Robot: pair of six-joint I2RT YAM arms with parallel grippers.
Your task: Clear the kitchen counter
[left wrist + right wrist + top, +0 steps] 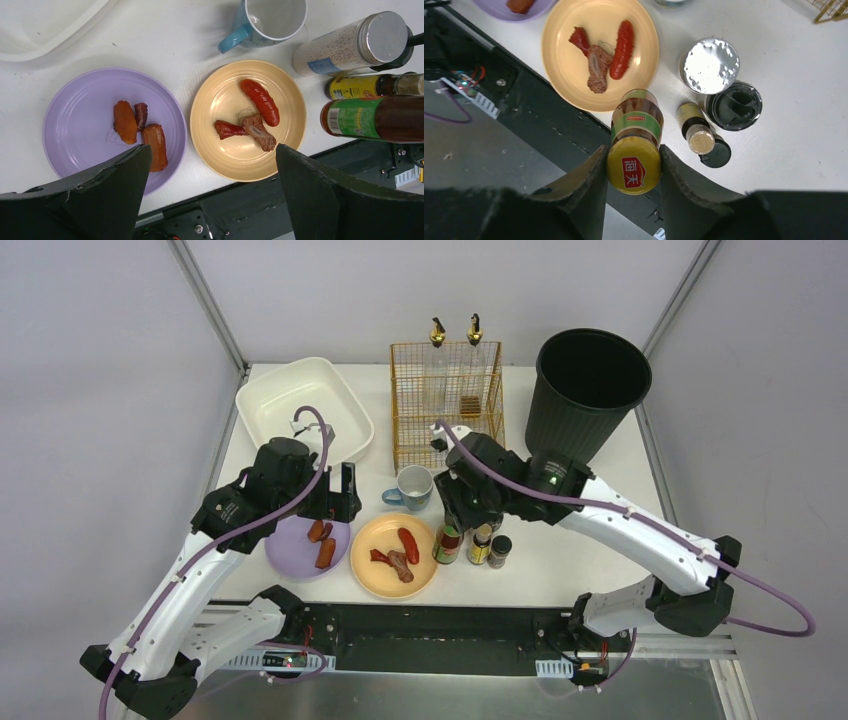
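Right end effector (633, 155) grips bottle (637, 116) beside counter (784, 145) edge.

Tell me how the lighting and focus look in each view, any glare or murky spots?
Top external: even, soft light; the black bin interior reads as pure dark. Left wrist: purple plate sharp, the left end effector a murky silhouette. Right wrist: glare whitens the silver lid; the yellow-capped bottle is crisp.

— Anything readable down there?
— Yes! The yellow cap (633, 171) of the sauce bottle (636, 120) shows a red patch with "海天" in white.
— And its green label?
— There's a red oval, but the print's too small. Same with the small bottle (370, 86), on its yellow label.
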